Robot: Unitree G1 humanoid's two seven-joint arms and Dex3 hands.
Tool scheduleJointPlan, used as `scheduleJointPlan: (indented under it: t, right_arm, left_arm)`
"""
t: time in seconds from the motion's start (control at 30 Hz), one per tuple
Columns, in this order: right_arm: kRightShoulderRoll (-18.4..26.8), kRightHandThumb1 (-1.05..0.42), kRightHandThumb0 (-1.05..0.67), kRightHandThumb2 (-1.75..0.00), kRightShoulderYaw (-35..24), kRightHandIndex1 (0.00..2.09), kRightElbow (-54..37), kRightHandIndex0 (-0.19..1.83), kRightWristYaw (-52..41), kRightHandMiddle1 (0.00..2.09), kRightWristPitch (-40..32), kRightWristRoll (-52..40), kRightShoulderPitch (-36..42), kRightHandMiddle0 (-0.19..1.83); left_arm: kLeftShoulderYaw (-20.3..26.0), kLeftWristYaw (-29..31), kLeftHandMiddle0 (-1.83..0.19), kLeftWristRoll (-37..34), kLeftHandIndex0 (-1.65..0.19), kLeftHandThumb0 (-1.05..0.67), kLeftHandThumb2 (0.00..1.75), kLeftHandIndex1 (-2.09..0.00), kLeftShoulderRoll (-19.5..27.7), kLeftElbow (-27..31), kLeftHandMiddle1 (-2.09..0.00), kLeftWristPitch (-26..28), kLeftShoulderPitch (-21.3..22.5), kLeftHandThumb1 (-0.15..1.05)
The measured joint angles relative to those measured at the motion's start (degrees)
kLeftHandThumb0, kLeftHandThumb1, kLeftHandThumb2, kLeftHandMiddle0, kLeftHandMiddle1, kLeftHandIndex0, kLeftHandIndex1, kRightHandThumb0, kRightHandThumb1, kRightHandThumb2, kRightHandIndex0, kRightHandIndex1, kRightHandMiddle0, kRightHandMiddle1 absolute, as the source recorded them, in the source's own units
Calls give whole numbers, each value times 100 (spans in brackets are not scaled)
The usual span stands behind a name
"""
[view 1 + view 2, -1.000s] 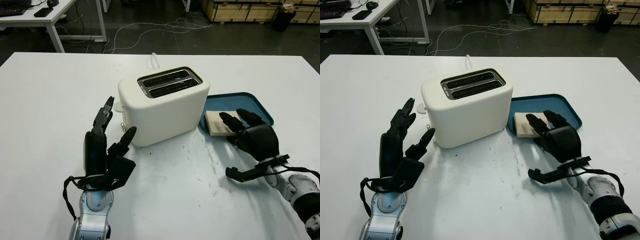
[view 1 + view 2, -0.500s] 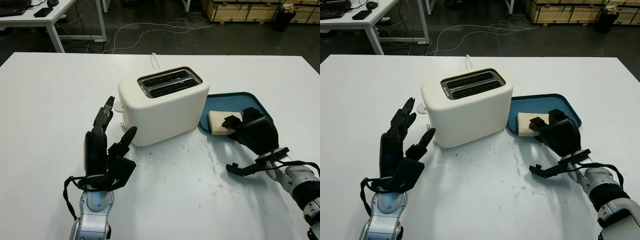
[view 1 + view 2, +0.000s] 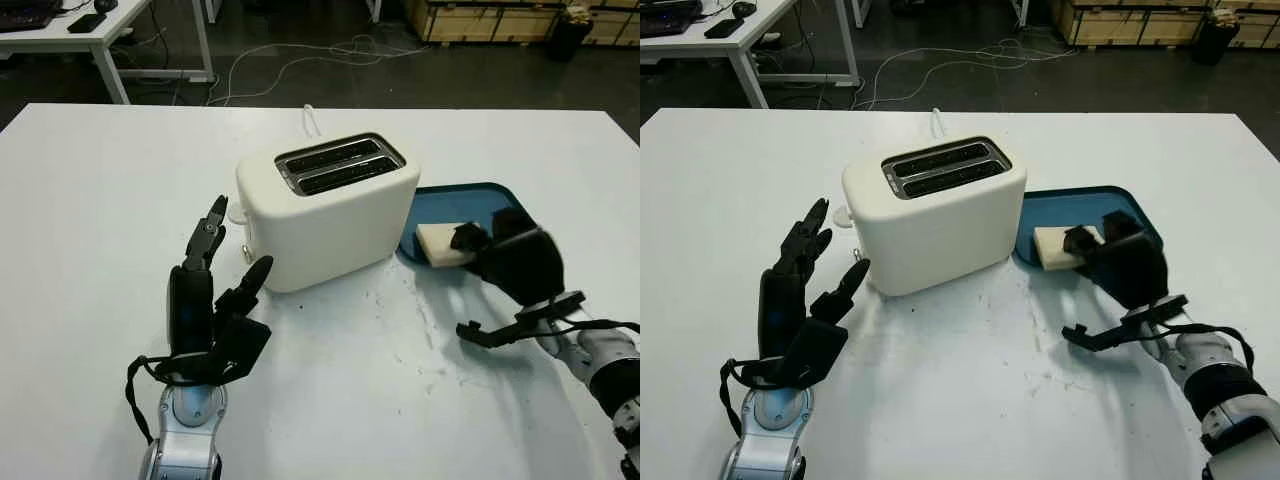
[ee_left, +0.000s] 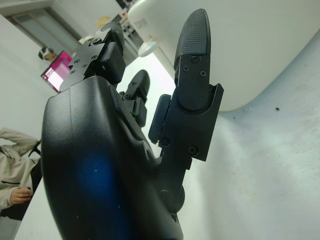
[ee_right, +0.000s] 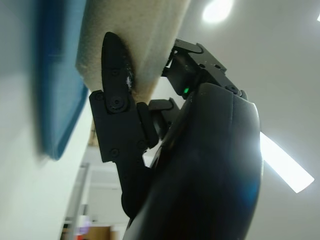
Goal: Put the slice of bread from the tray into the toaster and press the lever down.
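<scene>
Right hand (image 3: 515,262) fingers (image 5: 116,75) clamped on bread slice (image 3: 440,241), over the blue tray (image 3: 450,200) beside the toaster (image 3: 325,210). Left hand (image 3: 210,305) open, idle above the tabletop (image 3: 100,200). Risk: edge-only pinch, so slice could pivot, slip, or catch on slot rim.

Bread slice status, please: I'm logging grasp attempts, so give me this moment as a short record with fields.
bread slice: pale slice at the near left end of the tray, beside the toaster
right hand: shut on the bread slice, fingers clamped on its edge
tray: blue, right of the toaster
toaster: white two-slot, both slots empty, mid-table
left hand: open, raised left of the toaster, holding nothing
table: white
</scene>
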State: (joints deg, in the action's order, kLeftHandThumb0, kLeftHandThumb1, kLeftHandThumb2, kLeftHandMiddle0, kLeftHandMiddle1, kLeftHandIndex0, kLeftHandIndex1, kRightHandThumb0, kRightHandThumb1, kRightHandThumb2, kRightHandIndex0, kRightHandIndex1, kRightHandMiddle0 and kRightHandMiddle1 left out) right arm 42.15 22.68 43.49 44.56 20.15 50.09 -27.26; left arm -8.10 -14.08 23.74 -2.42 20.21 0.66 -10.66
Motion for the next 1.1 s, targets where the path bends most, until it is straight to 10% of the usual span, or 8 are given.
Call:
scheduleJointPlan:
  t: [0.07,0.17,0.53,0.73,1.1]
  right_arm:
    - [50,-92,-51,-31,-251,175,-341,63,-413,108,105,-322,18,69]
    - [135,-92,-55,-34,-551,175,-872,65,-952,165,142,-625,66,45]
    - [390,-92,-50,-38,-1531,175,-1512,72,-3722,172,215,-2122,-63,49]
    - [510,-92,-41,-33,-1950,172,-704,72,-5574,144,91,-3175,-1449,64]
    - [-212,-92,-45,-25,-1917,175,1115,100,-7737,171,174,-4018,-4288,86]
  left_arm:
    - [1,1,-35,-1,-32,-60,30,0,1,-2,-24,0,-1,92]
    - [0,0,-35,0,-32,-60,30,0,0,-3,-24,0,0,92]
    - [-10,1,-35,2,-32,-61,29,0,2,-13,-22,0,28,92]
    - [-36,5,-34,1,-31,-61,30,0,-4,-68,-21,0,127,92]
    - [-72,2,-35,0,-31,-61,30,0,-6,-118,-22,0,212,92]
